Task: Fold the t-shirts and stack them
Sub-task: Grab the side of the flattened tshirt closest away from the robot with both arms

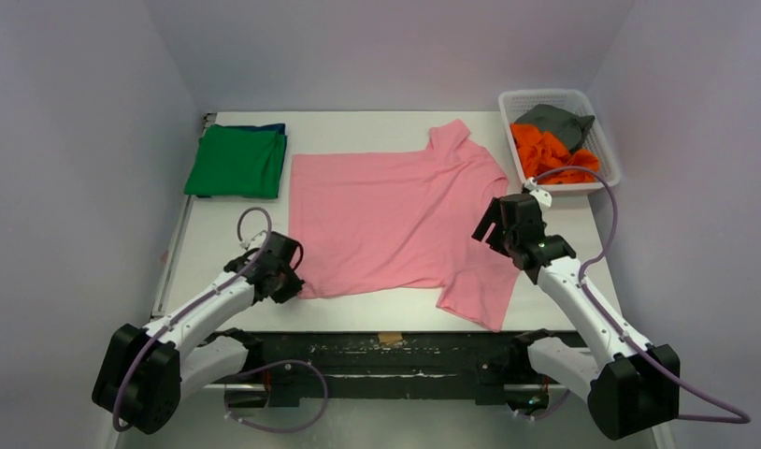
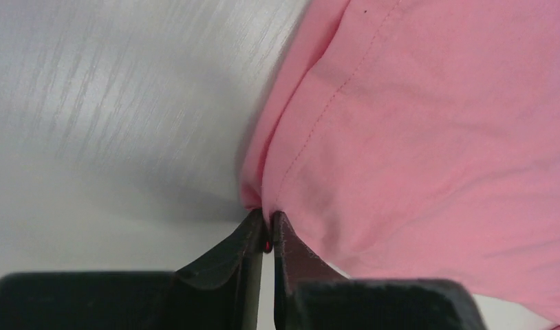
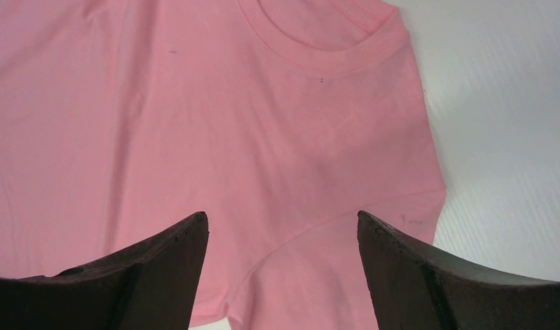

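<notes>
The left wrist cam and the top external cam both show the left gripper (image 2: 265, 218) pinching the one flat light-pink cloth t-shirt (image 1: 386, 220), while the right gripper (image 3: 283, 221) hangs spread wide.

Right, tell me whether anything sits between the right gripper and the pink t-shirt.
Nothing visible does. The right gripper is open above the pink t-shirt, with only bare cloth showing between its fingers.

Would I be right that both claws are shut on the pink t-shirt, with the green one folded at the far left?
Not quite: only the left claw is shut on the pink t-shirt; the right wrist view shows the right claw open above it.
</notes>
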Controlling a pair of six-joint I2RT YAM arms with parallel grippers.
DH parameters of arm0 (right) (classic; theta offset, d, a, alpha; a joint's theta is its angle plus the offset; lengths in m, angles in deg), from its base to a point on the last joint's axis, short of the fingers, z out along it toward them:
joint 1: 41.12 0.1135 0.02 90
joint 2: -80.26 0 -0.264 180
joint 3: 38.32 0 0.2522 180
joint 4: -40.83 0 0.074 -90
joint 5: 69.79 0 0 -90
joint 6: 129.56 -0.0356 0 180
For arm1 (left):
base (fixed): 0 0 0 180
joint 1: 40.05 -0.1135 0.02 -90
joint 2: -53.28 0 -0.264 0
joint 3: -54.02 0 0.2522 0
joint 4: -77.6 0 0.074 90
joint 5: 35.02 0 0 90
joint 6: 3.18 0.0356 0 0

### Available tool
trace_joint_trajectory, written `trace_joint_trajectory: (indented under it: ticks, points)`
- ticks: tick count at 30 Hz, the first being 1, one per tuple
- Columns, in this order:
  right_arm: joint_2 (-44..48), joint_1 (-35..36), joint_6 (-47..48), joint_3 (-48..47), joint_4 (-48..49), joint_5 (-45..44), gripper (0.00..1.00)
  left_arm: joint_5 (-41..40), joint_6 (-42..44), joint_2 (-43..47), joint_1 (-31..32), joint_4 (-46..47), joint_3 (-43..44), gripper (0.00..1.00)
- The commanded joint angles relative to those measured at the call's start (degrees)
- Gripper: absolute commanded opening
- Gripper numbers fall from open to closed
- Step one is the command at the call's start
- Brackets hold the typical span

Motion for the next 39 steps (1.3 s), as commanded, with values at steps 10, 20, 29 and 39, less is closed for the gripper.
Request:
trace_joint_trajectory:
  ticks: [10, 20, 29, 39]
  points:
    - [3.1, 0.2, -3.5, 0.2, -8.4, -0.9, 0.76, -9.7, 3.9, -2.4, -0.8, -2.6, 5.6, 0.0]
    - [-2.7, 17.1, -6.2, 3.1, -18.1, -0.1, 0.71, -3.9, 8.3, 0.0, -9.8, 1.2, 2.9, 0.0]
    - [-2.3, 26.7, -14.0, 7.3, -26.9, 0.5, 0.56, -1.7, 7.4, -0.3, -9.9, 1.2, 2.2, 0.0]
    - [-8.7, 26.7, -15.2, 11.4, -16.3, 4.3, 0.5, -0.7, 6.9, -0.1, -9.9, 1.2, 1.6, 0.0]
